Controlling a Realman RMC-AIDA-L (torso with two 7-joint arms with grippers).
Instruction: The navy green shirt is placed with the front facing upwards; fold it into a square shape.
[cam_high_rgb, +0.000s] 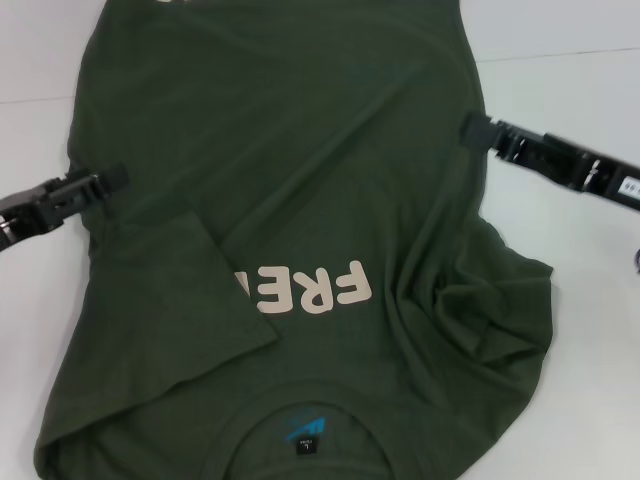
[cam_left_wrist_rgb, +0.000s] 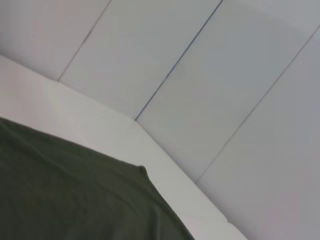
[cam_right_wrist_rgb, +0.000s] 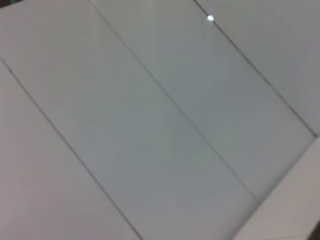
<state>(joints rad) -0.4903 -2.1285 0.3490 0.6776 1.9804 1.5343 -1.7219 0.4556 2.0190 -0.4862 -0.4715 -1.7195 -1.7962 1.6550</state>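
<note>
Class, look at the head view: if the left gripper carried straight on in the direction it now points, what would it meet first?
The left gripper points inward across the table, its tip already at the edge of the navy green shirt. Going on, it would probably pass above the shirt's fabric, though its height above the cloth is unclear.

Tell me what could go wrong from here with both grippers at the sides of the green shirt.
Left gripper and right gripper sit at opposite side edges of the navy green shirt, the right one farther up the table, so a fold from here might come out skewed. One sleeve already lies folded over the chest, hiding part of the lettering, and could slide open. The bunched wrinkles on the robot's right side could get trapped in the fold.
</note>
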